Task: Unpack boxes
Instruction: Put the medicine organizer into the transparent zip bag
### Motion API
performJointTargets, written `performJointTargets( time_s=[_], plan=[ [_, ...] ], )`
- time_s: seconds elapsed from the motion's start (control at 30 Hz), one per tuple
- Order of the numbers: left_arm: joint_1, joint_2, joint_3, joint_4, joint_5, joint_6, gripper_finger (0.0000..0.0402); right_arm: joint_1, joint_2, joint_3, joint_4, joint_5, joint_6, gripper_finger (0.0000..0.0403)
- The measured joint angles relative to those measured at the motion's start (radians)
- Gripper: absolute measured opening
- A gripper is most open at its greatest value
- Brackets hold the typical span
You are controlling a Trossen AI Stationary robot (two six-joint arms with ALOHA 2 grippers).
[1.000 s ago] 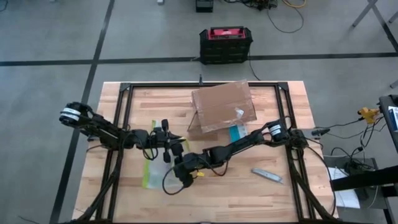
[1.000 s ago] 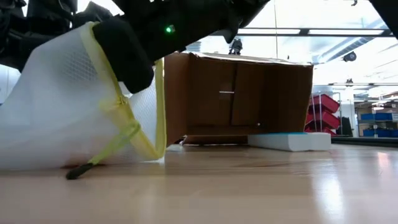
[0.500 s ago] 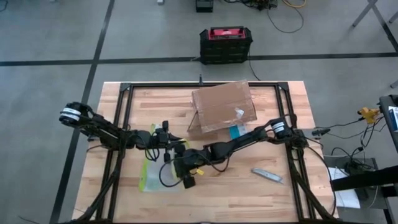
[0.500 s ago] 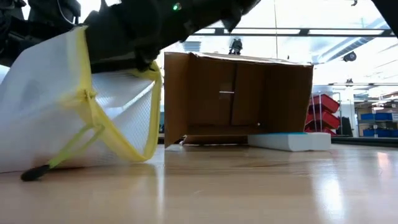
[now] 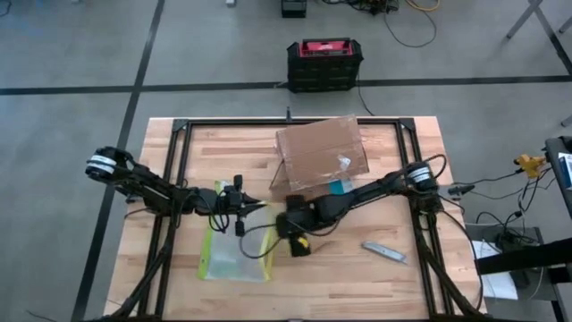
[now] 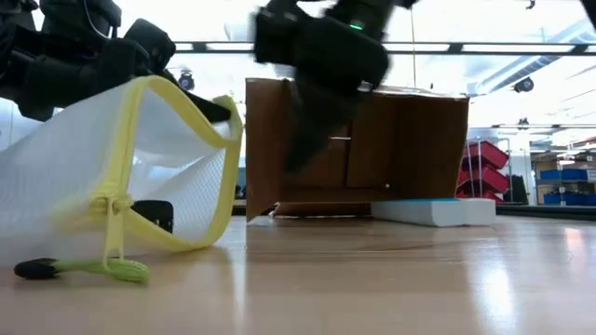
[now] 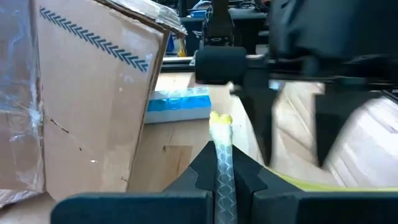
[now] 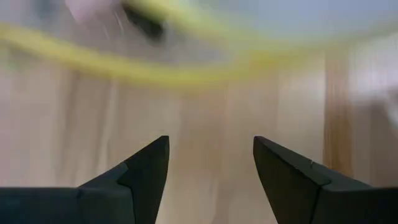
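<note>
**Pouch pinched, carton standing behind**

High view: the cardboard carton (image 5: 320,154) stood at the surface's (image 5: 402,277) far middle. Left wrist view: the left end effector (image 7: 223,167) pinched the mesh pouch's (image 7: 348,134) yellow rim. Right wrist view: the right end effector (image 8: 210,163) gaped empty.

Carton (image 5: 320,153) plain brown with a blue chevron stripe and shiny clear tape; pouch (image 5: 234,253) clear mesh, yellow-green edged; flat box (image 6: 432,210) white with cyan top; case (image 5: 324,63) black and red; table (image 5: 340,279) pale wood.
</note>
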Motion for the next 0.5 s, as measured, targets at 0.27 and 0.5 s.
performJointTargets(
  time_s=[0.27,0.5],
  plan=[
    [0.0,0.0,0.0,-0.002,-0.004,0.003,0.0,0.104,-0.291,-0.386,0.04,0.411,0.349,0.0205],
    [0.0,0.0,0.0,-0.023,-0.006,0.003,0.0,0.216,-0.442,-0.627,-0.024,0.673,0.727,0.0228]
  ],
)
